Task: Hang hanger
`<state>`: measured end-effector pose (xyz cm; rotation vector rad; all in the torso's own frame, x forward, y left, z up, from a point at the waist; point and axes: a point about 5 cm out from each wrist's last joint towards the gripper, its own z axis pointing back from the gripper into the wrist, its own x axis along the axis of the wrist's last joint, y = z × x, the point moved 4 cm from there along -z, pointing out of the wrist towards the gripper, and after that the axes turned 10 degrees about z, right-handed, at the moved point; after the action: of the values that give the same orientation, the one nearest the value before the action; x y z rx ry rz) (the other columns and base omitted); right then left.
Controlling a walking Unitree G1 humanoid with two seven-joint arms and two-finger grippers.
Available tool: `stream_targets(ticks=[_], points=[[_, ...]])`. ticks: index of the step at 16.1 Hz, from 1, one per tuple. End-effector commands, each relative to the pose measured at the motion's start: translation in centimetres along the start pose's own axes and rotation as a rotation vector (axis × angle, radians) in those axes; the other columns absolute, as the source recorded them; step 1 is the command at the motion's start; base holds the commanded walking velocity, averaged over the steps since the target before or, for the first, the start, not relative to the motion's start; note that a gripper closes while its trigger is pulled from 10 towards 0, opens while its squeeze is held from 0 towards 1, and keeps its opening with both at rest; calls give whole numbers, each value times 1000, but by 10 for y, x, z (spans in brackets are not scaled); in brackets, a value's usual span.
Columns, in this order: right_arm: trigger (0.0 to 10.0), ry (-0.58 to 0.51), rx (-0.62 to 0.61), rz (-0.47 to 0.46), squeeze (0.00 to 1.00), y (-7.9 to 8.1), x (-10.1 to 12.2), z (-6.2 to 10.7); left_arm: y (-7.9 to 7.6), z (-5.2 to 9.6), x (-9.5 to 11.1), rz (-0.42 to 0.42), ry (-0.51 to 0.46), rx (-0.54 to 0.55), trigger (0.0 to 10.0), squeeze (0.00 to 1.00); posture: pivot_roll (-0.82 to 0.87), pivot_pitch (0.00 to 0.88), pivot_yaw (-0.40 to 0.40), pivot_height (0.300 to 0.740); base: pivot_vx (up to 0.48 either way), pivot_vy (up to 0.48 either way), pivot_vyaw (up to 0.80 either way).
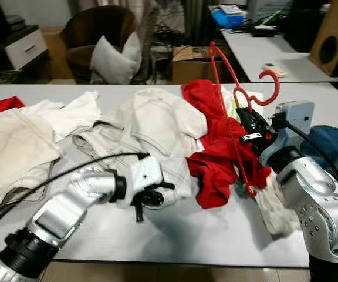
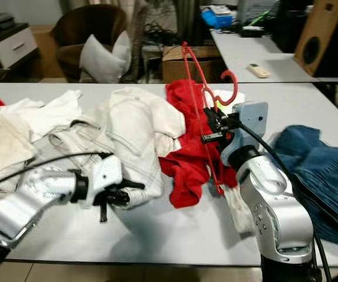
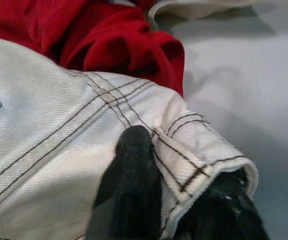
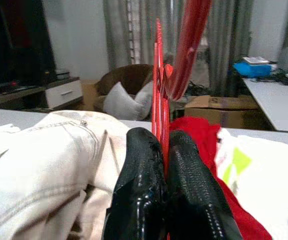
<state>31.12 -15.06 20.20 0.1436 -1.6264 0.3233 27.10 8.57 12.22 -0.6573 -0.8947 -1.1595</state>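
On a white table (image 1: 175, 235) strewn with clothes, the right tool (image 1: 246, 124) is clamped on the red hanger (image 1: 235, 94), raised upright, while the left tool (image 3: 184, 200) is open at a white garment (image 1: 157, 126) (probably next for hanging), nothing hung yet.

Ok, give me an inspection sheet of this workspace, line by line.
Surface: white table, largely covered in clothes.
Job's things: red hanger, held upright above the clothes.
Clutter: white jeans, red garment, blue jeans, cream cloth.
Grippers: right gripper shut on hanger; left gripper open at white jeans hem.
Cables: black cable along left arm.
Surroundings: brown chair, pillow, cardboard box, speaker.
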Motion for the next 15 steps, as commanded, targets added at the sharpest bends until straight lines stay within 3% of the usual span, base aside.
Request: stream_targets(ticks=[1, 6, 7, 8, 10, 11, 12, 13, 15], points=[[10000, -18, -3, 7, 0, 0, 5, 0, 2, 8, 14, -34, -25, -4, 10000, 1000, 7, 0, 66, 740, 0, 0, 0], [10000, -11, -4, 12, 0, 0, 3, -1, -15, 54, 35, -3, -13, -165, 10000, 1000, 13, 0, 63, 740, 0, 0, 0], [10000, -10, -5, 14, 0, -1, 3, -1, -15, 70, 52, 28, -92, -205, 10000, 1000, 13, 0, 65, 740, 0, 0, 0], [10000, -10, -10, 14, 0, -2, 3, -1, -9, 88, 76, 61, -234, -231, 10000, 1000, 15, 0, 66, 740, 0, 0, 0], [10000, -10, -13, 13, 0, -3, 2, -1, 3, 98, 89, 68, -314, -197, 10000, 1000, 16, 0, 66, 740, 0, 0, 0], [10000, -8, -14, 13, 0, -3, 1, 0, 23, 106, 100, 80, -412, -121, 10000, 1000, 11, 0, 70, 740, 0, 0, 0], [10000, -3, -14, 18, 0, -3, 0, 0, 43, 106, 103, 66, -422, -10, 10000, 1000, 8, 0, 72, 740, 0, 0, 0], [10000, 0, -16, 22, 0, -4, -1, 1, 61, 97, 96, -36, -313, 151, 10000, 1000, 5, 0, 74, 740, 0, 0, 0], [10000, 4, -23, 27, 0, -6, -2, 1, 72, 95, 105, 5, -396, 215, 10000, 1000, 2, 0, 71, 740, 0, 0, 0]])
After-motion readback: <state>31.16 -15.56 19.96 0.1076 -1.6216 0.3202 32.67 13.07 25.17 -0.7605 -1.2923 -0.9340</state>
